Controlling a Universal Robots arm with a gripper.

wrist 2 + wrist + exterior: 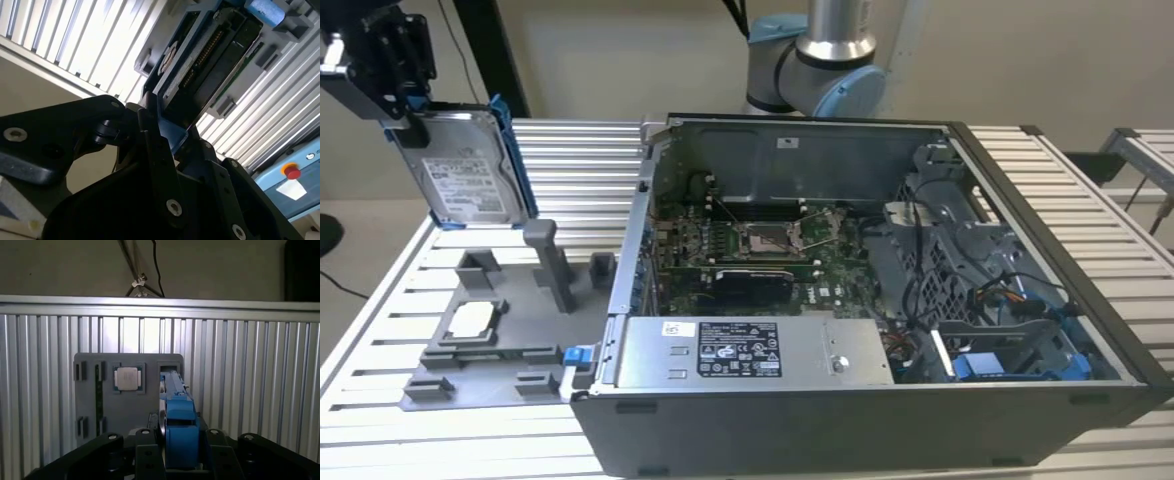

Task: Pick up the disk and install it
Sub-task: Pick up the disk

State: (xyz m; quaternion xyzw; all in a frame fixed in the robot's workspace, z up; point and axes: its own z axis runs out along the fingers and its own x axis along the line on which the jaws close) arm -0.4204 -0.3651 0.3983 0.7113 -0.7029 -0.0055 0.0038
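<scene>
Gripper (411, 122) holds the silver, white-labelled, blue-framed disk (464, 172), seemingly upright.

Disk (464, 170): one, silver-grey, in a blue carrier.
Hand (411, 118): one.
Robot arm (834, 60): one.
Computer case (854, 430): one, side open.
Power-supply box (740, 350): one, inside the case.
Processor socket (767, 238): one, on the board.
Grey fixture tray (520, 335): one, on the surface (574, 150).
Square silver chip (471, 318): one, in the tray.
Red button (291, 171): one.

legible text: none | disk (464, 175) label: print unreadable | power-supply box (734, 350) label: print unreadable
</scene>
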